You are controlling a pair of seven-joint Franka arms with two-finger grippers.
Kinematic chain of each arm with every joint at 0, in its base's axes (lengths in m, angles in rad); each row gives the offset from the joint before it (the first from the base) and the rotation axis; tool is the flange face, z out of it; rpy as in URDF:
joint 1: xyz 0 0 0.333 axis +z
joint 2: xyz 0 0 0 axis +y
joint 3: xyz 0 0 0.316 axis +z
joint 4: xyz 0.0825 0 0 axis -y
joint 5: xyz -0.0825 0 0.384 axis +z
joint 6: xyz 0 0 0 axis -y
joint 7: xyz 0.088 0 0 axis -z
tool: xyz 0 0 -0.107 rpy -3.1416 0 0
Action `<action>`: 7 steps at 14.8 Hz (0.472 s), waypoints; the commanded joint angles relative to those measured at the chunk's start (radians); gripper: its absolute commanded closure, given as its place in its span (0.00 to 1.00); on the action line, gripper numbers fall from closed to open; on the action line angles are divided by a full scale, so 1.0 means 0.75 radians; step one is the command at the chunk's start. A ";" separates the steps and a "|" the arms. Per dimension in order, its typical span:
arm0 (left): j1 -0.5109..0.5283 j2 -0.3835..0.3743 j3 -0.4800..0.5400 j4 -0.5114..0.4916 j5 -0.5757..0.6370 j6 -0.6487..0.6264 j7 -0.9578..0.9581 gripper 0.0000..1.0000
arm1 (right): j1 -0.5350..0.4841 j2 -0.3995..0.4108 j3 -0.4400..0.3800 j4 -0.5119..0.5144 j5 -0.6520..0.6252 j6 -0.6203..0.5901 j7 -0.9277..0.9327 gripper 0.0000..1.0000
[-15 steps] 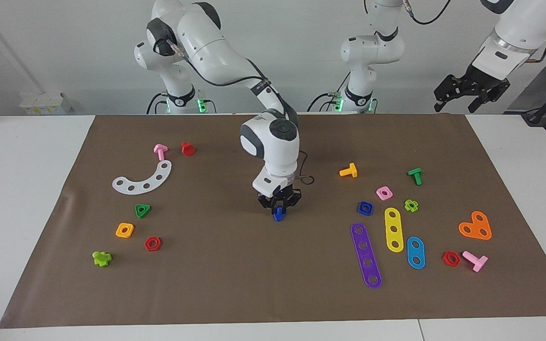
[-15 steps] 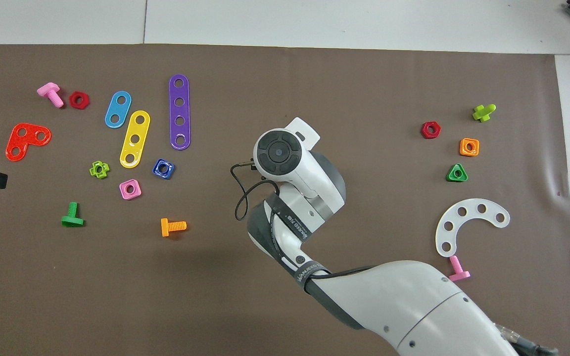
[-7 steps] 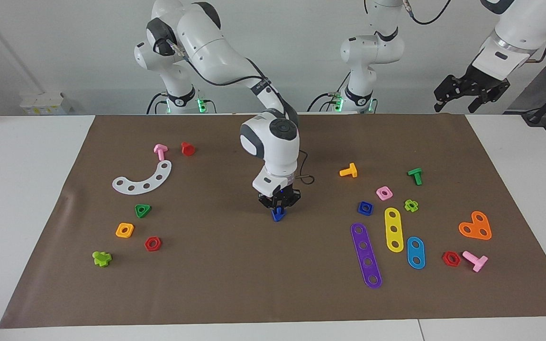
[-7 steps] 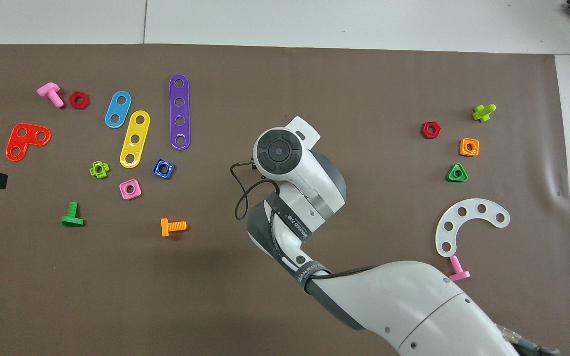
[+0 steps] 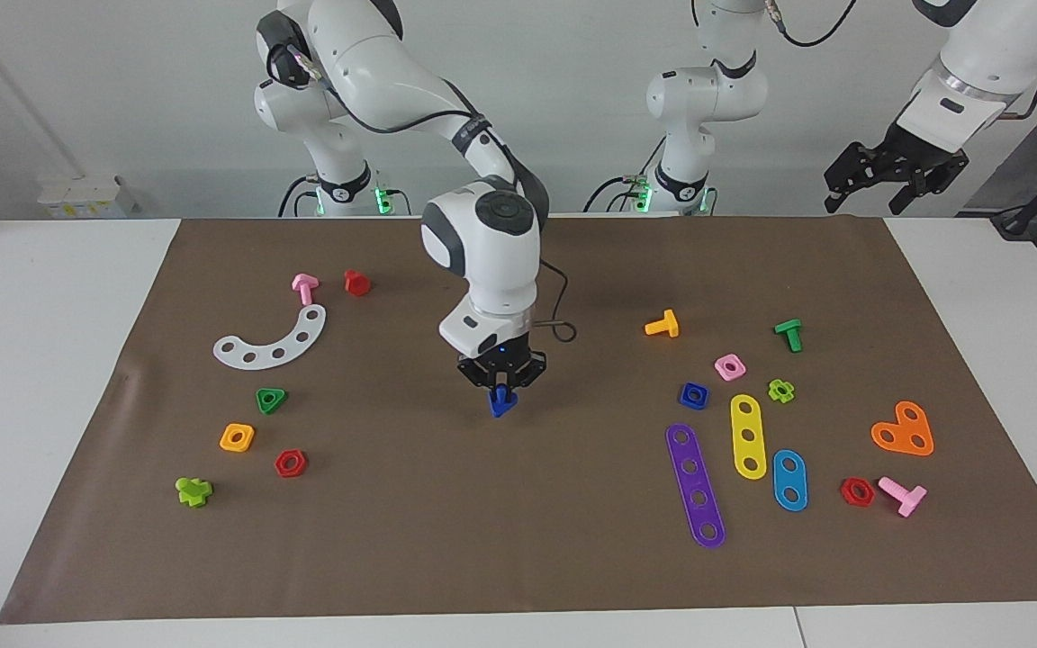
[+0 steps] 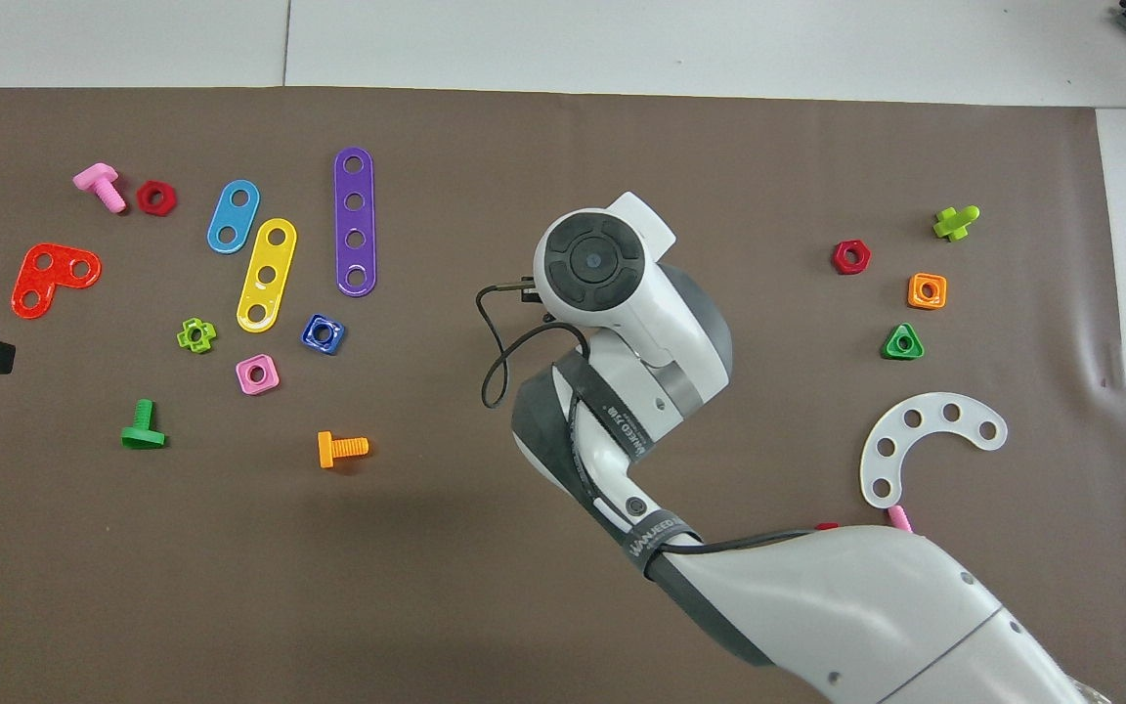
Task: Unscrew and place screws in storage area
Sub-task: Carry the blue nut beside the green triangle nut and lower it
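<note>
Gripping the light, rigid, slippery-looking screw [image 5: 501, 402] by its stem, I keep my right gripper [image 5: 501, 385] closed above its triangular head.

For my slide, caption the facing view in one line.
Right gripper carries the dark-blue bolt above the brown mat; left gripper waits raised.

Facing camera: high, across the table, looking toward the arm bases. Overhead camera: above the robots' end, looking steeply down and forward. Both share the brown mat [image 5: 446, 540] [image 6: 524, 127], half a turn apart.
</note>
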 commanded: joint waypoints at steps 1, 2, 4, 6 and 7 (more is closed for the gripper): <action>0.015 -0.040 -0.006 -0.043 -0.022 0.002 0.008 0.00 | -0.113 -0.195 0.016 -0.199 -0.010 -0.016 -0.103 1.00; 0.015 -0.040 -0.006 -0.045 -0.022 0.002 0.008 0.00 | -0.164 -0.256 0.016 -0.265 -0.010 -0.014 -0.138 1.00; 0.015 -0.040 -0.006 -0.045 -0.020 0.002 0.008 0.00 | -0.262 -0.324 0.018 -0.351 -0.010 0.004 -0.240 1.00; 0.015 -0.040 -0.006 -0.045 -0.022 0.002 0.008 0.00 | -0.340 -0.351 0.018 -0.435 -0.002 0.063 -0.291 1.00; 0.015 -0.040 -0.006 -0.045 -0.022 0.002 0.008 0.00 | -0.375 -0.375 0.018 -0.504 0.010 0.131 -0.322 1.00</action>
